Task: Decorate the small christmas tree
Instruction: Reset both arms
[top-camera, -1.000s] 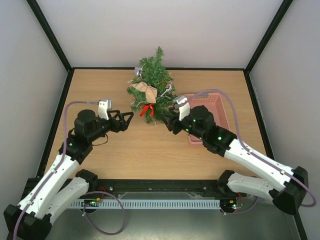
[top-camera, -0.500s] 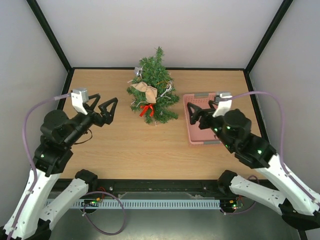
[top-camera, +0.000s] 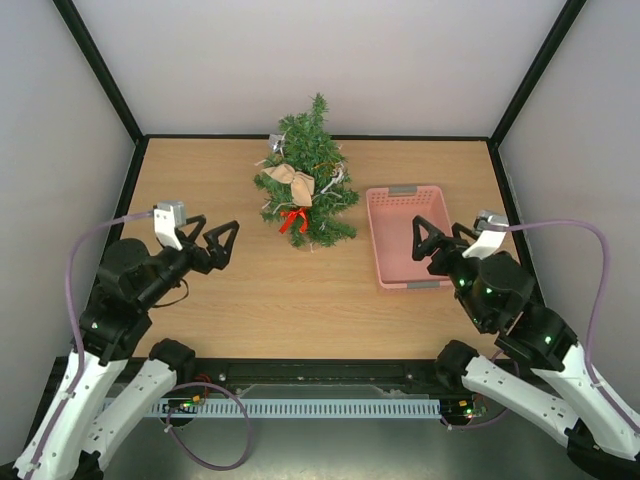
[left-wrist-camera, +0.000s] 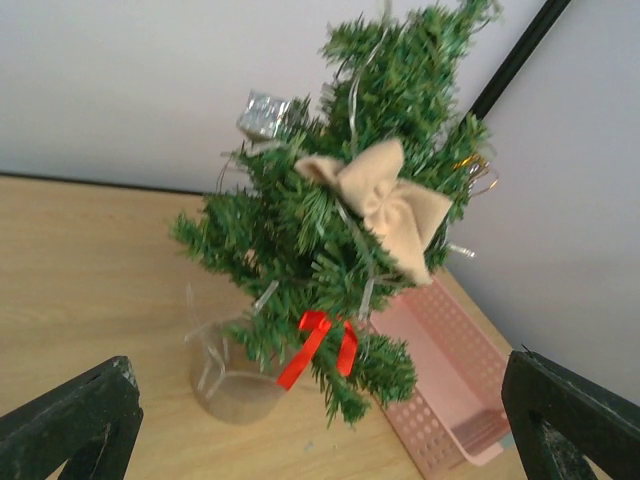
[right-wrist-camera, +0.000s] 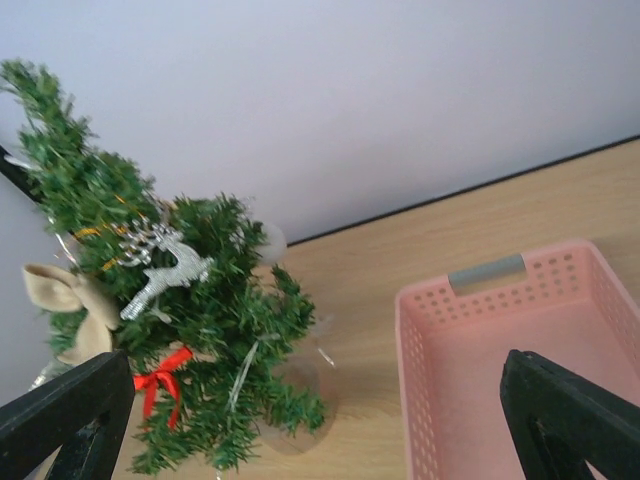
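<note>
- Small christmas tree (top-camera: 305, 190) upright on the tabletop (top-camera: 300, 300), toward the far side and about midway across.
- Long axis vertical, tip pointing straight up, clear base (left-wrist-camera: 228, 375) flat on the wood.
- Carries a beige bow (top-camera: 293, 180) on the near face and a red ribbon bow (top-camera: 294, 218) lower down. Also a silver reindeer (right-wrist-camera: 160, 270) on the side facing the right arm and a small silver box (left-wrist-camera: 263, 113) high on the side facing the left arm.
- Sits just left of a pink basket (top-camera: 375, 240); lowest right-hand branches close to the basket's left wall, contact impossible to tell.
- Basket's long axis running near to far, grey handle (top-camera: 405, 189) at the far end, right wall near the tabletop's right edge.
- Left claw (top-camera: 220, 230) spread wide and gripping nothing, hovering over the left part of the tabletop. Aimed at the tree and well apart from it. Fingers (left-wrist-camera: 75, 420) at the lower corners of the left wrist view, tree framed between them.
- Right claw (top-camera: 436, 232) likewise spread wide and empty, above the near right part of the basket, aimed far-left toward the tree.
- Bare wood from the tree out to the left edge, and a broad bare strip between the tree and the near edge.
- A fairly broad strip behind the tree before the far wall (top-camera: 320, 60).
</note>
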